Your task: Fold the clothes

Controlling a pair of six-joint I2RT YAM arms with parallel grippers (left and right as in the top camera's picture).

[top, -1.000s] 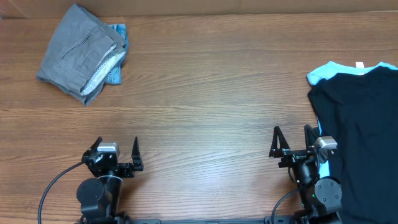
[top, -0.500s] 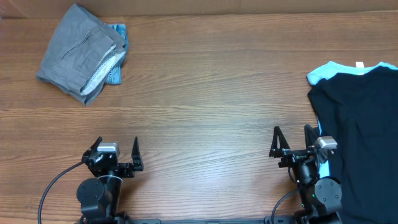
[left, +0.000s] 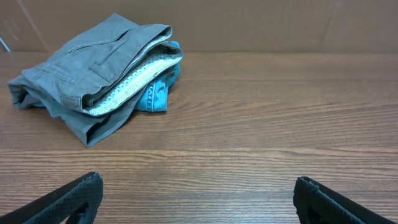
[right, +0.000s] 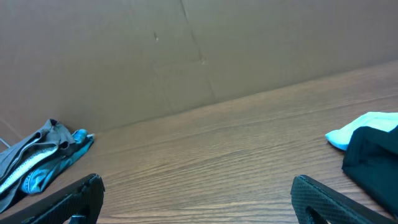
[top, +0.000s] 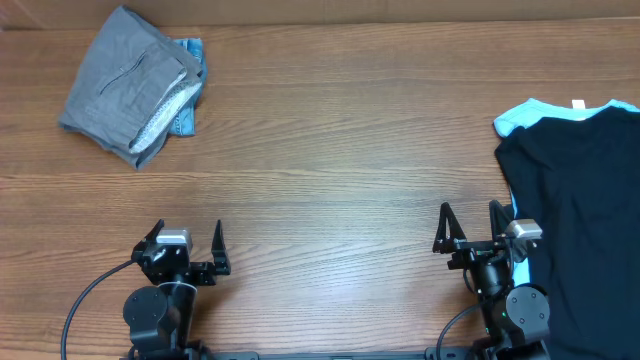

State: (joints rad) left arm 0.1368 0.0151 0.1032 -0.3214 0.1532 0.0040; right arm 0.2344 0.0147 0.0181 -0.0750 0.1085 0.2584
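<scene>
Wide open, gripping nothing: left end effector (top: 187, 240), right end effector (top: 469, 225). On desk (top: 330, 150): folded grey shorts (top: 125, 85) over blue denim shorts (top: 187, 120) far left; black tee (top: 580, 220) atop light-blue garment (top: 525, 115) right.

Folded grey cotton shorts (top: 128, 85) with pale speckled lining lie atop blue denim shorts (top: 187, 110) at the table's far left. At the right edge, a black tee (top: 580, 220) lies spread over a light-blue garment (top: 522, 116).
</scene>
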